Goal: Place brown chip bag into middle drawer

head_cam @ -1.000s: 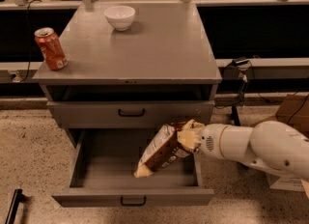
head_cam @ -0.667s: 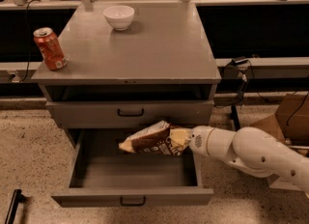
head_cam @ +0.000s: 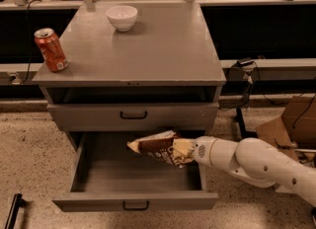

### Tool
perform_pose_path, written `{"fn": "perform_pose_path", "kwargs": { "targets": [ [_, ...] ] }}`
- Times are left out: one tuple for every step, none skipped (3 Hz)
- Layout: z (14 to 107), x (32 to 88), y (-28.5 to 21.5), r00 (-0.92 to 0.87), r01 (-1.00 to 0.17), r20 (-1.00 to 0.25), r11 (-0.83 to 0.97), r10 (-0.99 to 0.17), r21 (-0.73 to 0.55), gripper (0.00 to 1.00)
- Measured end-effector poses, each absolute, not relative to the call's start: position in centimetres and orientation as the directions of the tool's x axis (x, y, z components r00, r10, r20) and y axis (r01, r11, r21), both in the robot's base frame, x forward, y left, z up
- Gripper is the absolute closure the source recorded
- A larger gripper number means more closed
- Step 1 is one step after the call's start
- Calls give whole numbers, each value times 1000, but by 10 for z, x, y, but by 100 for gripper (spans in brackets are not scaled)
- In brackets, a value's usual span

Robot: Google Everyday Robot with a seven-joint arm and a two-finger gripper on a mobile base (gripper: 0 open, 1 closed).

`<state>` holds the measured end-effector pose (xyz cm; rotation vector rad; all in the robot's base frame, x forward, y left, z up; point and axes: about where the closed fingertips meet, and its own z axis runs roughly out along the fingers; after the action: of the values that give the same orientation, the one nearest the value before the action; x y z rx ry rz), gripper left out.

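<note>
Brown chip bag hangs roughly level over the open middle drawer, toward its far right side, its free end pointing left. The gripper is clamped on the brown chip bag's right end (the pale yellow part), at the tip of the white arm reaching in from the right. The drawer above is closed. On the grey cabinet top a red soda can stands at the left edge and a white bowl sits farther back.
</note>
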<state>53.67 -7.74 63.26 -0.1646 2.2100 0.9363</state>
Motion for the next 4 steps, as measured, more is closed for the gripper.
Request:
{"fn": "perform_pose_path", "kwargs": {
  "targets": [
    [597,535,-61,-774,-336,-612,715,161,613,100],
    [564,534,-33,-810,-328,-568,694,142,641,100],
    [542,535,-9,-829,-334,-545,669,128,664,81],
    [542,534,-9,-829,-334,-545,669,127,664,59]
  ]
}}
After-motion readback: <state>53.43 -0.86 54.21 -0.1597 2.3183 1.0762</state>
